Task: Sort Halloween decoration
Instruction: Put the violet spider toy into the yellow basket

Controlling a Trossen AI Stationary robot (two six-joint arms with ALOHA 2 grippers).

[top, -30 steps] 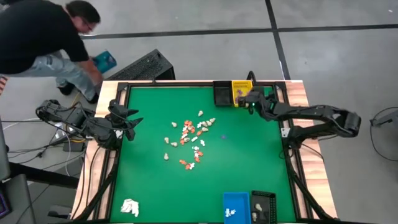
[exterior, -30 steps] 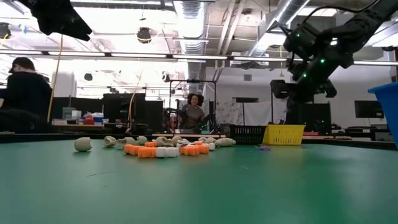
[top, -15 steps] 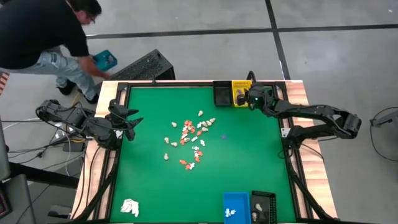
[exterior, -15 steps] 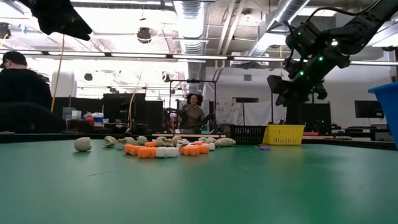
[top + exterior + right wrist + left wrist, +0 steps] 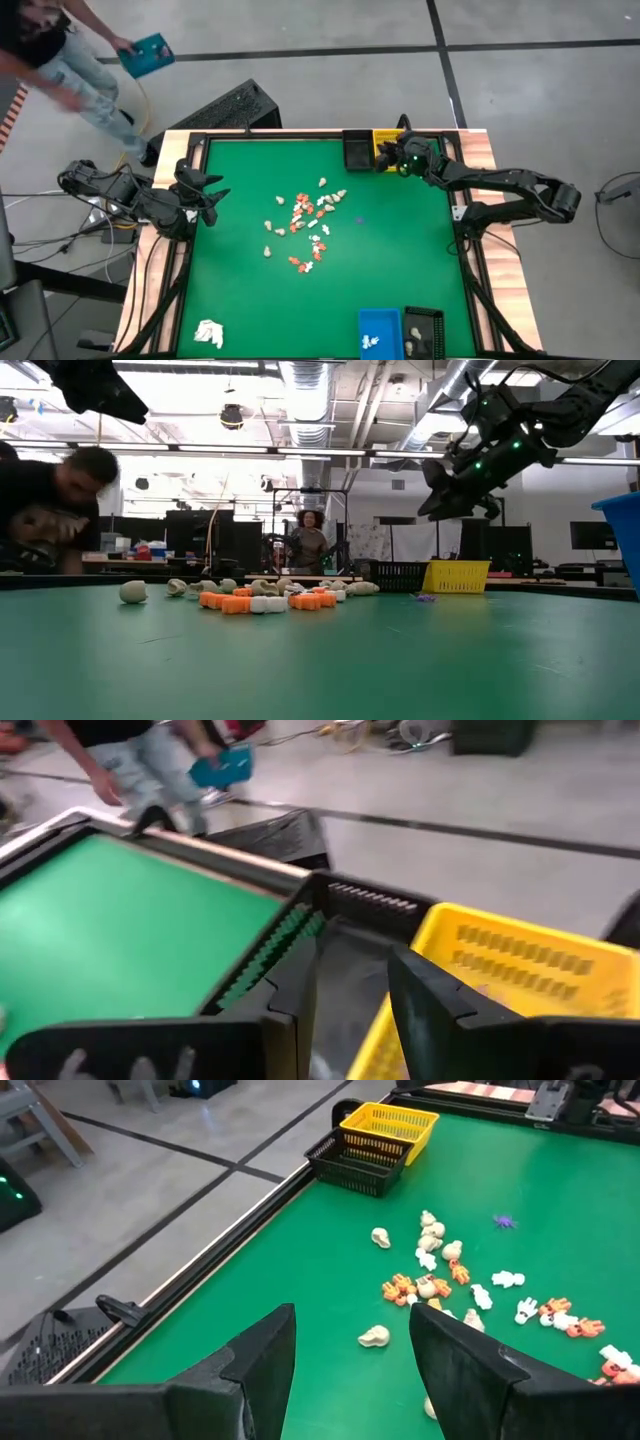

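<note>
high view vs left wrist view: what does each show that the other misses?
Only the high view: the white wadded lump, the blue bin with a black basket beside it at the near edge, the right gripper above the far baskets, and a person holding a teal object.

Only the left wrist view: the open left gripper seen close.

Both: the green mat, the scattered pile of tiny orange, white and cream figurines, the small purple piece, the yellow basket and the black mesh basket.
</note>
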